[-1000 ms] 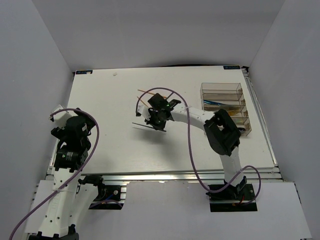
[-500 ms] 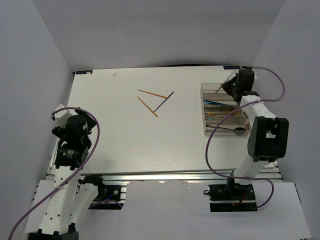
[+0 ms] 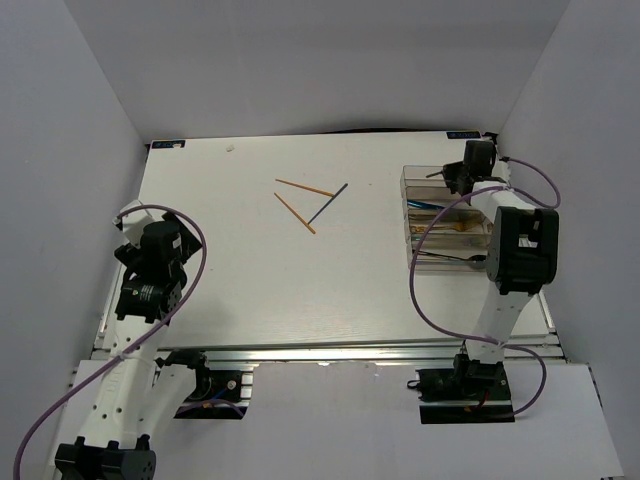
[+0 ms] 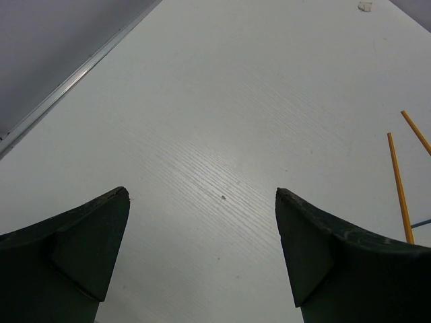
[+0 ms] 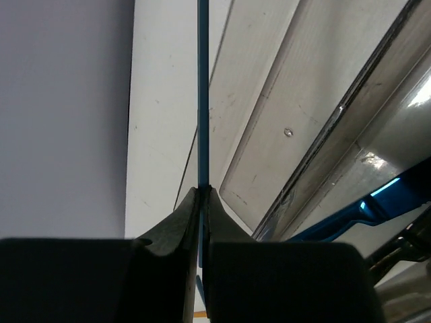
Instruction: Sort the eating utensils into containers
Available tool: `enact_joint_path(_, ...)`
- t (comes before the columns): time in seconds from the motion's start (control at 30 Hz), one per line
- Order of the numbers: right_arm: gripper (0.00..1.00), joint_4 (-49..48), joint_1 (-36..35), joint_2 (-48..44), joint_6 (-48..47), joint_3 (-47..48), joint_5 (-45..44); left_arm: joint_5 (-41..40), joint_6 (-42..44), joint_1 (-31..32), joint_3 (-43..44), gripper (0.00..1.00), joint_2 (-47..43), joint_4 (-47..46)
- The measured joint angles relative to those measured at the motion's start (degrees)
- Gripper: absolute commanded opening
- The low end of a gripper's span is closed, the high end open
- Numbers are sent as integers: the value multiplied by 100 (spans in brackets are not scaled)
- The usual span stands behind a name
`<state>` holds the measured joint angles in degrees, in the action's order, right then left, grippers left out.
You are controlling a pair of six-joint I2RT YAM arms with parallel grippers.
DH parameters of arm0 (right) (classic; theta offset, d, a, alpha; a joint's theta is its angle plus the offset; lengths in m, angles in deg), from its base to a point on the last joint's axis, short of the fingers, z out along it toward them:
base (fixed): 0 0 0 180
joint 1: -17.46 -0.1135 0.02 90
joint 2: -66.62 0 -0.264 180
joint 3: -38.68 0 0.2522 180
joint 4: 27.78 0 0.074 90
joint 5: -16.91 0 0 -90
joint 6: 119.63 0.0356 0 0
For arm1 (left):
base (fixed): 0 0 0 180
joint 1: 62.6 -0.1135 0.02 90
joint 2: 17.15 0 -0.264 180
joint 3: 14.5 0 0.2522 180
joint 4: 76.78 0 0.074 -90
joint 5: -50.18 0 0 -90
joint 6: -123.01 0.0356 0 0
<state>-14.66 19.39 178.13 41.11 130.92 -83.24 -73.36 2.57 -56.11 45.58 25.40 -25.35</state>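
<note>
- The white table (image 3: 230, 290) is filling the middle of the top view.
- The right arm (image 3: 520, 250) is reaching up the right side of that view to the tray's upper right corner. The left arm (image 3: 150, 280) is sitting folded at the left edge.
- The clear tray (image 3: 410, 230) is standing at the right of the table, with its four compartments stacked from top to bottom of the frame.
- The right gripper (image 5: 203, 192) is pinching the held chopstick (image 5: 202, 87) with its fingers pressed together. This thin blue stick is running straight up the middle of the wrist view beside the tray's clear wall. In the top view it is pointing left by the topmost compartment. I cannot tell whether it is touching the tray.
- The left gripper (image 4: 202, 195) is hanging spread wide over bare table, gripping nothing.
- The blue knife (image 3: 432, 205) is lying in the second compartment from the top. The gold forks (image 3: 455, 226) are lying below it, and the dark spoon (image 3: 470, 260) is lying in the bottom one.
- Two orange chopsticks (image 3: 305, 187) are lying at the upper middle of the table. The dark chopstick (image 3: 328, 203) is slanting just to their right.
</note>
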Motion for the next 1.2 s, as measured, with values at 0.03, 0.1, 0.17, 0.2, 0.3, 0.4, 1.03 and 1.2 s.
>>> enact_joint_path(0.03,0,-22,-4,66,129,0,37,0,2,0,0,98,0,0)
enact_joint_path(0.1,0,-96,-17,205,348,-2,101,7,2,0,0,98,-2,-2)
enact_joint_path(0.17,0,-168,-52,293,533,-55,114,13,4,0,0,98,9,-2)
enact_joint_path(0.2,0,-195,-72,299,603,-109,111,15,4,0,0,98,13,-2)
enact_joint_path(0.3,16,-284,-133,299,782,-227,87,15,4,0,0,98,39,-2)
enact_joint_path(0.4,26,-341,-181,299,894,-234,111,17,7,0,0,98,39,-2)
enact_joint_path(1.03,89,109,-398,-1930,-1757,-345,662,164,-804,1766,3202,98,4400,269)
enact_joint_path(1.2,89,437,-494,-3508,-3163,-1375,894,42,-1740,2350,5442,95,7084,828)
